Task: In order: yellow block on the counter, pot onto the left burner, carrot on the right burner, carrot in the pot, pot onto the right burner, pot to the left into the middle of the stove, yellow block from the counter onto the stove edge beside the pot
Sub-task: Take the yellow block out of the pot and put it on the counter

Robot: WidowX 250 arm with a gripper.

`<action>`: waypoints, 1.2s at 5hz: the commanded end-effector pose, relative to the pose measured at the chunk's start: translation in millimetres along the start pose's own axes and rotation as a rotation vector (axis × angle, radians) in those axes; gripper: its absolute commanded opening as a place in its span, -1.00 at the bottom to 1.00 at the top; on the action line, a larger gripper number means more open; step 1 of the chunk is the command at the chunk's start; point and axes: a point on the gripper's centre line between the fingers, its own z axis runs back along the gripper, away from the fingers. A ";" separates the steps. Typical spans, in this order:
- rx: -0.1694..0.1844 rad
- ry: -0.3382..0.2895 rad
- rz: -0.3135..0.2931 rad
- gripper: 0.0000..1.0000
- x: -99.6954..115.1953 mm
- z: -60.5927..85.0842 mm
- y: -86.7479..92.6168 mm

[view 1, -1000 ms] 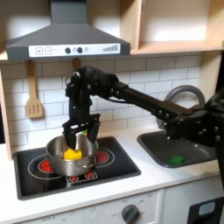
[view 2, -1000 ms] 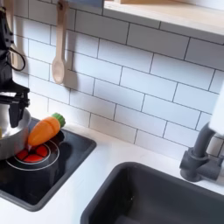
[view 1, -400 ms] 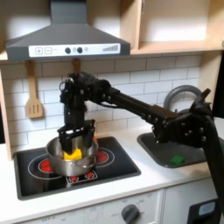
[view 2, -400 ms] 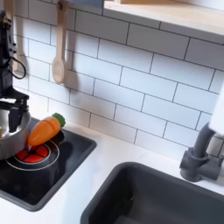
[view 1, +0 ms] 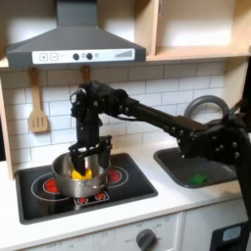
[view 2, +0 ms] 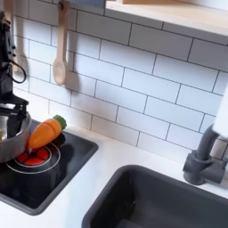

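Jaws: I see them spread apart, gripper (view 1: pixel 87 155) low over the pot (view 1: pixel 73 176).
Yellow block (view 1: pixel 81 173): inside the pot, just under the fingertips.
Carrot (view 2: pixel 44 132): beside the pot, on the stove (view 2: pixel 53 175).

White subway-tile wall (view 1: pixel 157 93) with grey grout runs behind the play kitchen. Grey range hood (view 1: pixel 74 44) with control knobs is mounted above, beside a wooden shelf (view 1: pixel 191 29). A wooden spatula (view 1: pixel 37 103) and a wooden spoon (view 2: pixel 60 49) hang on the tiles. Grey faucet (view 2: pixel 207 156) stands at the wall. Lighting even, indoor.
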 end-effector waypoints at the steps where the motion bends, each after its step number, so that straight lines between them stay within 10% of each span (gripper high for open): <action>1: 0.068 -0.012 0.012 1.00 2.7 -11.8 6.4; 5: 0.106 -0.004 0.054 0.82 4.1 -14.7 11.4; 6: 0.096 -0.025 0.046 -1.00 6.4 -12.4 12.4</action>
